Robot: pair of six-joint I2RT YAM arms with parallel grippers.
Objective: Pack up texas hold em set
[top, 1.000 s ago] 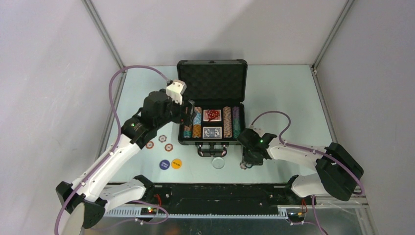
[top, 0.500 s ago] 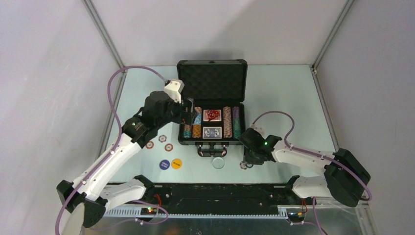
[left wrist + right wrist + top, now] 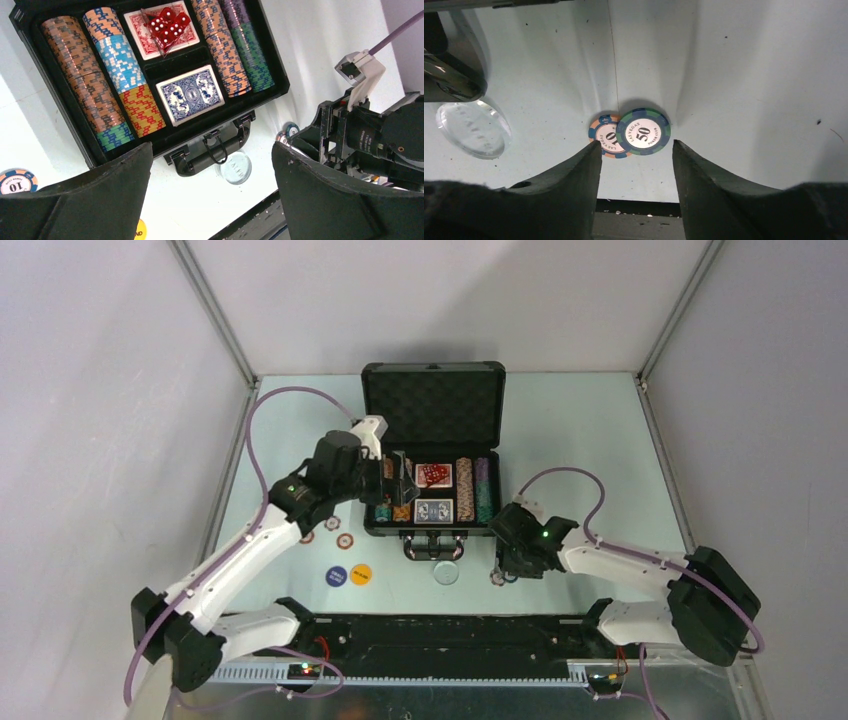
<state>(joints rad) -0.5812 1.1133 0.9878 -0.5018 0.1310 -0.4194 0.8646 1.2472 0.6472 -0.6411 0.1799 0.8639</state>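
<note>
Pale counter point(image 3: 749, 60): 50 chip point(image 3: 643, 132) touching 10 chip point(image 3: 603, 135); likely light, rigid, slick, so pinch rims; right claw point(image 3: 635, 145) apart, astride; left claw point(image 3: 210, 150) apart, empty.

The case point(image 3: 230, 107) looks like hard black plastic with a matt finish, and its lid is lined with dull egg-crate foam point(image 3: 432, 410). The dice point(image 3: 167, 25) are clear red plastic and glossy. The card decks point(image 3: 191, 95) look like smooth printed paper. The round button point(image 3: 473, 131) is transparent and shiny. The table point(image 3: 749, 75) is pale, smooth and half-matt. The right gripper point(image 3: 636, 146) has matt black fingers point(image 3: 559, 195).
</note>
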